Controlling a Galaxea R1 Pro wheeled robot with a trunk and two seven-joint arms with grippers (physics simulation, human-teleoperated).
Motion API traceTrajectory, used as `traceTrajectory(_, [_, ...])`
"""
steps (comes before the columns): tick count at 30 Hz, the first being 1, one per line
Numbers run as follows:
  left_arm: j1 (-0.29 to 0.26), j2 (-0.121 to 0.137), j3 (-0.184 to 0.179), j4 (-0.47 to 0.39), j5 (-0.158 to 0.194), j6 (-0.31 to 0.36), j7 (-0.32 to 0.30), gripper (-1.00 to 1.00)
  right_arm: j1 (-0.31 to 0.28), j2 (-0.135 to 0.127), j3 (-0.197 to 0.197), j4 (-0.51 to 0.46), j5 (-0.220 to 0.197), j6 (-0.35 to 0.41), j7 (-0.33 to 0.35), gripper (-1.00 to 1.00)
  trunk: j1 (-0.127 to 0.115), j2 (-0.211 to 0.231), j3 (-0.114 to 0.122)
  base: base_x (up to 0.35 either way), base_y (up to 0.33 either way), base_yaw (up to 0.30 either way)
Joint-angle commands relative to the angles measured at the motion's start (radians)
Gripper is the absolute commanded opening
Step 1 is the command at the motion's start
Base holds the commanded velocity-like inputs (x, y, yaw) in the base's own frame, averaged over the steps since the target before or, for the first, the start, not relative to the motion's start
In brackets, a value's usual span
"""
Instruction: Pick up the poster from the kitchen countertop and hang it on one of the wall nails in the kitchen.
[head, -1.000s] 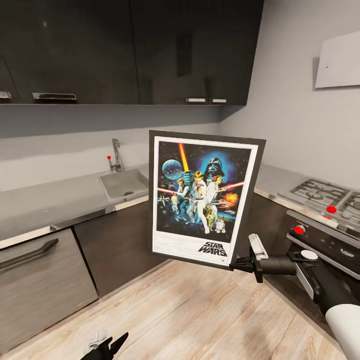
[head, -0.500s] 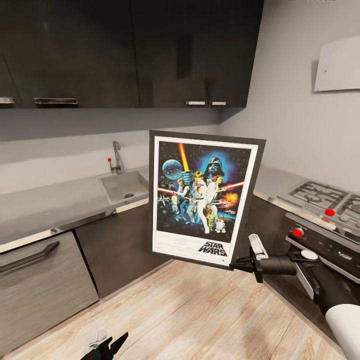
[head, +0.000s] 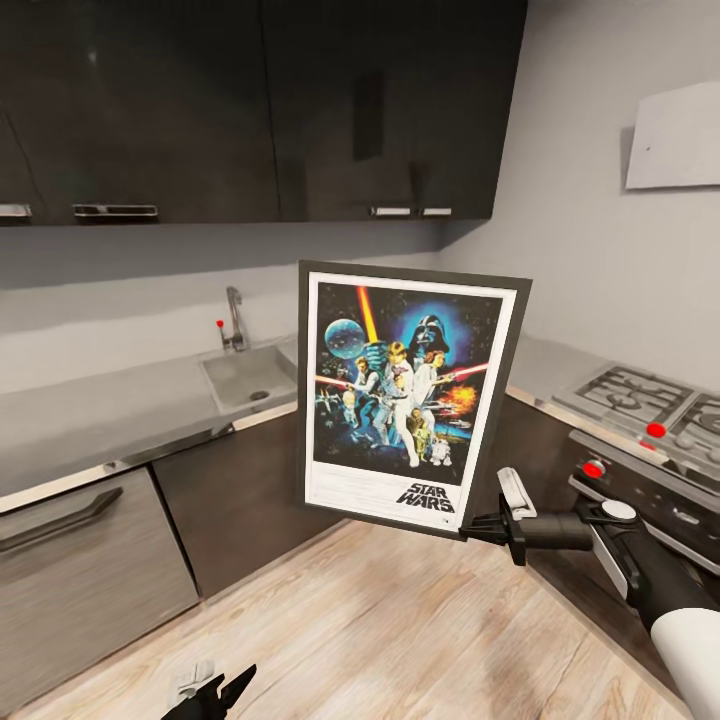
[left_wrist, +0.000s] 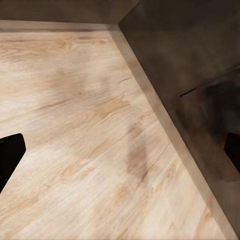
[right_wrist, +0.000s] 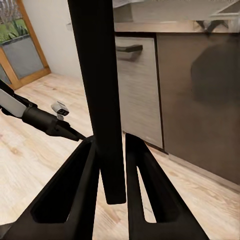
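The right gripper (head: 478, 527) has its fingers clamped on the five-o'clock corner of the upright black-framed Star Wars poster (head: 408, 392), held above the wooden floor (head: 400, 640). Left gripper's (head: 222, 692) finger spacing: cannot tell.

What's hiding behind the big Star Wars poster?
Behind the poster, the countertop turns its corner, between the sink and the stove. The poster covers that corner, so anything there stays hidden. The right end effector holds the frame.
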Motion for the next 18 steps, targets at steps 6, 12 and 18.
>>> traceTrajectory(6, [-0.001, 0.000, -0.008, 0.001, 0.006, -0.006, -0.002, 1.00, -0.001, -0.001, 0.003, 0.001, -0.007, 0.008, 0.002, -1.00, -0.023, 0.041, 0.018, 0.000, 0.000, 0.000])
traceTrajectory(12, [-0.001, 0.000, -0.008, 0.001, 0.006, -0.006, -0.001, 1.00, -0.001, -0.001, 0.003, 0.001, -0.007, 0.008, 0.000, -1.00, -0.046, 0.083, 0.036, 0.000, 0.000, 0.000])
traceTrajectory(18, [-0.001, 0.000, -0.008, 0.001, 0.006, -0.006, -0.001, 1.00, -0.001, -0.001, 0.003, 0.001, -0.014, 0.008, 0.000, -1.00, -0.069, 0.125, 0.055, 0.000, 0.000, 0.000])
